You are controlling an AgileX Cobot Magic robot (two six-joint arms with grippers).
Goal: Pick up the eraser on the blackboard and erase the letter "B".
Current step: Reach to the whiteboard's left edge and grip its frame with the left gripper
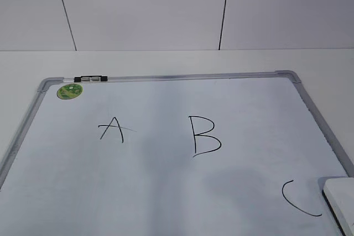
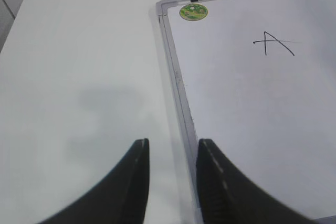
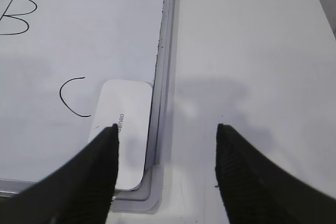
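Note:
The blackboard [image 1: 166, 192] is a white dry-erase board with a grey frame, lying flat. The black letter "B" [image 1: 204, 135] is drawn at its middle; part of it shows in the right wrist view [image 3: 16, 17]. The white eraser [image 3: 123, 127] lies at the board's near right corner, beside the frame; its edge shows in the exterior view [image 1: 340, 200]. My right gripper [image 3: 167, 132] is open and empty, above the frame, its left finger over the eraser. My left gripper [image 2: 173, 148] is open and empty, straddling the board's left frame. Neither gripper shows in the exterior view.
A black "A" [image 1: 112, 130] is left of the "B" and a black "C" [image 1: 296, 198] right of it, next to the eraser. A round green sticker [image 1: 69, 91] and a black clip [image 1: 91, 78] sit at the far left corner. White table [image 2: 79, 77] surrounds the board.

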